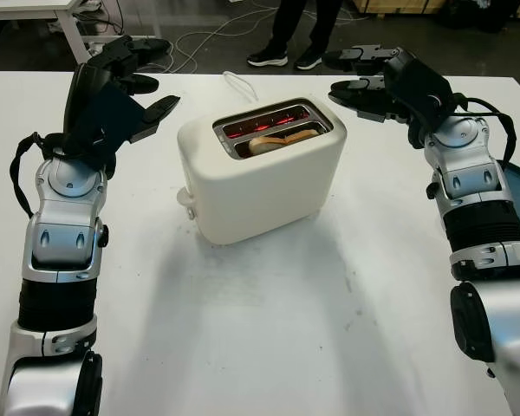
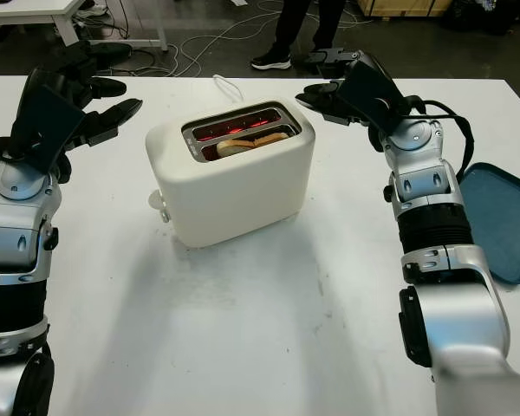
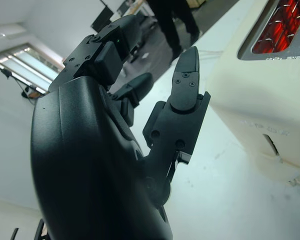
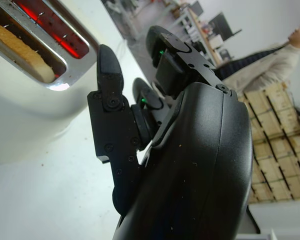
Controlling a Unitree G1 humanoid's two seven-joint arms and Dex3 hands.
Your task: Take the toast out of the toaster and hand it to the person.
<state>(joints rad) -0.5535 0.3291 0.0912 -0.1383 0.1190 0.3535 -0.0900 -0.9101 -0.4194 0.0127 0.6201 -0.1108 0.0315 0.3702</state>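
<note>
- Left eye view: the cream toaster is sitting mid-desk, its far slot glowing red, and the toast is lying low in the near slot. The left robot hand is hovering open off the toaster's left side, holding nothing.
- Right eye view: the right robot hand is hanging open just beside the toaster's far right corner, gripping nothing. A blue tray is lying at the desk's right edge, and a person's legs are standing beyond the desk.
- Left wrist view: the left hand's fingers are pointing past the toaster wall, apparently not touching it.
- Right wrist view: the toast is showing inside its slot, apart from the fingers.
</note>
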